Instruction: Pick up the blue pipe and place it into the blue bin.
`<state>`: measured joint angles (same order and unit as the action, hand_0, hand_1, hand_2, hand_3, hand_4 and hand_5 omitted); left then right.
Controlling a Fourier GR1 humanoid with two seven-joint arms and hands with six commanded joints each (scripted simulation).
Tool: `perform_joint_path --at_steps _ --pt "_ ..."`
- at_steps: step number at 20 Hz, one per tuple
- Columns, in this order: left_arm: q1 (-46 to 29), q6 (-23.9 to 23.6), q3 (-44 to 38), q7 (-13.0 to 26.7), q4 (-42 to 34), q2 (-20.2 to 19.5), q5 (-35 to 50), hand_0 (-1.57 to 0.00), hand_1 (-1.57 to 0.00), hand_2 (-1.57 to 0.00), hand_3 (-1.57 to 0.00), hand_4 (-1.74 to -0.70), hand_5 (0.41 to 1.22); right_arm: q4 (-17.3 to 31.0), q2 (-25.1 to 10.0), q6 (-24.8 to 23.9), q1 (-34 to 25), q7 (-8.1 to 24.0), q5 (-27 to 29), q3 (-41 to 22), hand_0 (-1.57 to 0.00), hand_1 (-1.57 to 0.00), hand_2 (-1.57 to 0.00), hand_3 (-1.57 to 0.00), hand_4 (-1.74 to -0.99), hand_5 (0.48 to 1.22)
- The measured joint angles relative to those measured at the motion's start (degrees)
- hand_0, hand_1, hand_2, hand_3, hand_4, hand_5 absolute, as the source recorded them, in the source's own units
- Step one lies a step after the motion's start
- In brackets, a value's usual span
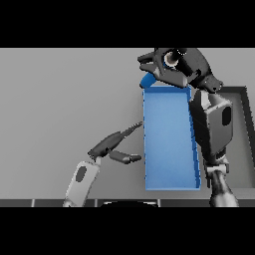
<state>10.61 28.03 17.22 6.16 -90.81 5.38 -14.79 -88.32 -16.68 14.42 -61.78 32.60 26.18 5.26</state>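
Observation:
The blue bin (169,144) lies long and shallow at the centre right of the grey table. My right hand (167,67) hovers just beyond the bin's far end with its fingers curled round the blue pipe (146,80). Only a short blue tip of the pipe shows below the hand, just beyond the bin's far left corner. My left hand (112,143) stands left of the bin, fingers straight and pointing toward the bin's left wall, thumb spread, holding nothing.
My right forearm (214,129) runs along the bin's right wall and hides part of it. A dark-rimmed grey tray (244,99) shows at the right edge behind the arm.

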Motion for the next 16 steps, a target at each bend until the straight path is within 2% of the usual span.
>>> perform_joint_path --at_steps 1,3,4,6,10,14,16 --pt "0.13 -0.41 0.14 0.15 0.24 0.37 -0.33 0.0 0.0 0.0 0.0 -0.88 0.412 1.3 -1.18 0.4 1.22 0.1 -1.99 1.2 -1.57 -1.57 -1.57 -1.57 -1.741 1.221" --pt "0.76 -1.14 0.33 -0.81 1.0 0.27 -1.45 0.0 0.0 0.0 0.0 -0.87 0.415 1.88 -2.64 2.55 4.52 1.09 -2.4 3.68 -1.57 -1.57 -1.57 -1.57 -1.741 1.221" --pt "0.37 -0.93 0.53 -0.87 0.9 0.21 -1.42 0.0 0.0 0.0 0.0 -0.87 0.418 2.17 -2.29 2.28 6.79 0.59 -3.3 4.76 -1.57 -1.57 -1.57 -1.57 -1.741 1.221" --pt "-0.05 -0.85 0.74 -0.7 0.08 0.14 -1.34 0.0 0.0 0.0 0.0 -0.87 0.419 1.29 -1.8 2.93 11.2 1.75 -4.13 6.06 -1.57 -1.57 -1.57 -1.57 -1.741 1.221" --pt "-0.85 -0.22 0.81 -0.71 -0.27 0.3 -0.45 0.0 0.0 0.0 0.0 -0.88 0.422 -1.07 -1.54 3.27 20.08 2.32 -6.6 5.92 -1.57 -1.57 -1.57 -1.57 -1.741 1.221" --pt "-1.53 -0.21 0.67 -0.5 -0.66 -0.15 -0.39 0.0 0.0 0.0 0.0 -0.88 0.428 -2.45 -3.85 -2.02 29.08 2.33 -6.3 2.23 -1.57 -1.57 -1.57 -1.57 -1.741 1.221" --pt "-2.09 -0.51 1.4 -0.21 -0.8 0.56 -0.71 0.0 0.0 0.0 0.0 -0.88 0.425 -3.38 -7.46 -7.44 33.4 2.34 -5.09 -2.28 -1.57 -1.57 -1.57 -1.57 -1.741 1.221"
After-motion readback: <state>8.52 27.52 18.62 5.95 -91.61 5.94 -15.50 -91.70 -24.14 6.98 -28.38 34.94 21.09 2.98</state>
